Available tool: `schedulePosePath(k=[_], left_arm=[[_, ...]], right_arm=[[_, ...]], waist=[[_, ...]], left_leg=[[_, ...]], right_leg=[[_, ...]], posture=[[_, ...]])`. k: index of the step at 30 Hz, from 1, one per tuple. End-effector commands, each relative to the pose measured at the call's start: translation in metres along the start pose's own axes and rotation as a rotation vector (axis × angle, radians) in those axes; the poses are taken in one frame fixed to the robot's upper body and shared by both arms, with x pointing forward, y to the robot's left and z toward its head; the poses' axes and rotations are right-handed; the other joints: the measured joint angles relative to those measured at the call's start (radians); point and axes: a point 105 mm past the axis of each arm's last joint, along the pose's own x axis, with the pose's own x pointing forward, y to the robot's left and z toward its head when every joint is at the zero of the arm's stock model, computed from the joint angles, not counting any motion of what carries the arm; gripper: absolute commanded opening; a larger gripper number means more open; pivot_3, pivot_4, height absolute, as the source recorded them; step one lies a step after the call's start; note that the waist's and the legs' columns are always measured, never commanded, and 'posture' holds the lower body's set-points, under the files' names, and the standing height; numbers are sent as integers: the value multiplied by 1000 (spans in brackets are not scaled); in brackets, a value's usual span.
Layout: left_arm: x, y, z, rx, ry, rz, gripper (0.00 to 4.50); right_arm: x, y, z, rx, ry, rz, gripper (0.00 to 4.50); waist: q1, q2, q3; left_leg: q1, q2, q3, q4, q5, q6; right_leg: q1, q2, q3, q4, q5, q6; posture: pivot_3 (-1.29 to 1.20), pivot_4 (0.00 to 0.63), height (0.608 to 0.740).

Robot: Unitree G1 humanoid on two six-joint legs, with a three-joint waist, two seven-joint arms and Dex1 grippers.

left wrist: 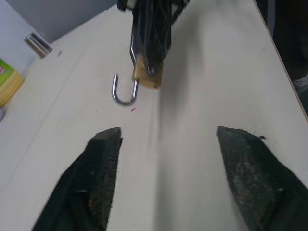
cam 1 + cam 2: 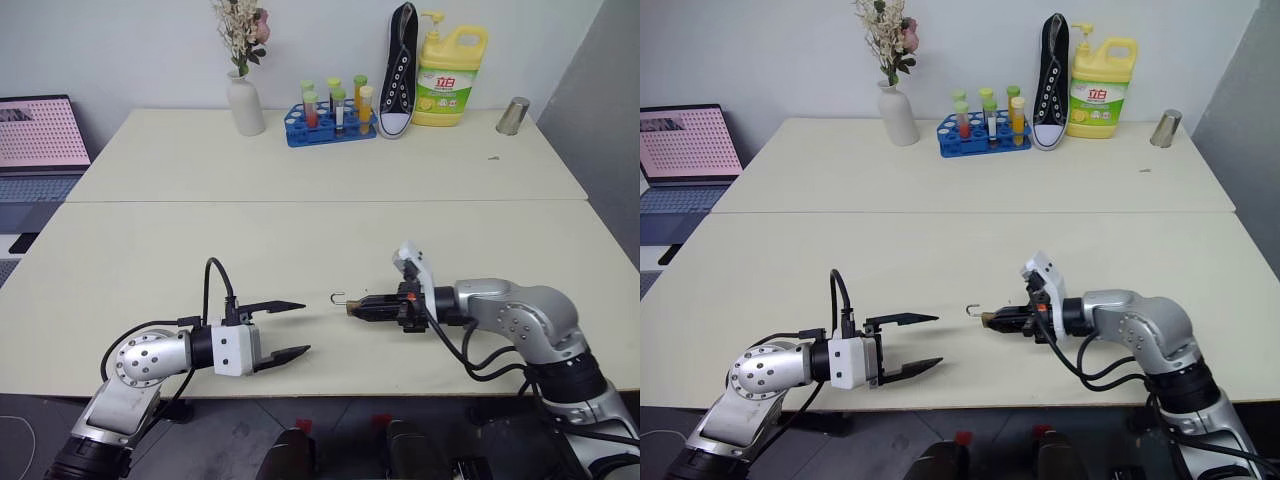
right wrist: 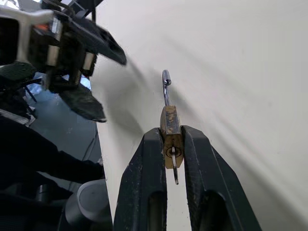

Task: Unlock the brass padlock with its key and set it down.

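Lower centre of the head view: the right gripper (image 3: 172,144) pinches the small gold-yellow brass padlock (image 3: 170,129), silvery shackle swung open, above the cream table (image 2: 300,250). The left gripper (image 2: 285,330) gapes wide, empty, nearby.

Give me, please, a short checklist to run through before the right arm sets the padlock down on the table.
1. Right gripper shut on the brass padlock: ok.
2. Shackle swung free of the body, lock open: ok.
3. Key in the keyhole: ok, a silvery stem sticks out.
4. Left gripper open and apart from the padlock: ok.
5. Bare table beneath the padlock: ok.
6. Padlock touching the table: no.
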Motion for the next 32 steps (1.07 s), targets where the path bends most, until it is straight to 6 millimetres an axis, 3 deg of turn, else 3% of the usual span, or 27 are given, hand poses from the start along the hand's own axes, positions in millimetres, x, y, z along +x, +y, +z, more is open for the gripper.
schedulePosePath(k=[1,6,11,15,19,24,32], left_arm=[[-2,8,6,13,-26,51,4339],[2,10,10,-47,-40,63,4500],[8,14,13,-125,-50,94,4500],[6,27,0,-296,17,171,4500],[-1,35,-7,-434,84,211,4500],[-7,36,-7,-403,166,192,4500],[-10,27,-1,-388,161,108,4500]], right_arm=[[8,-9,7,3,3,-29,135],[14,-22,6,32,37,-57,135],[7,-36,8,26,62,-101,1870],[-19,-34,14,-16,23,-104,3335],[-48,-23,12,-241,17,-140,4492],[-70,0,-5,-444,61,-138,4492],[-89,16,-7,-522,12,-208,4492]], waist=[[0,0,0],[1,0,0],[0,0,0],[2,1,0],[3,0,1],[1,1,1],[2,0,1]], left_leg=[[0,0,0,0,0,0],[0,0,0,0,0,0],[0,0,0,0,0,0],[0,-1,-1,1,0,0],[-1,-1,-2,1,0,0],[0,0,0,0,0,0],[1,0,0,1,0,0]], right_leg=[[0,0,0,0,0,0],[0,0,0,1,0,0],[0,0,0,1,0,0],[0,0,-1,1,0,0],[0,0,-2,0,0,1],[0,1,-1,1,0,1],[2,1,-1,0,0,1]], posture=[[0,150,740],[0,150,740],[0,150,740],[0,150,740],[0,150,740],[0,150,740],[0,150,740]])
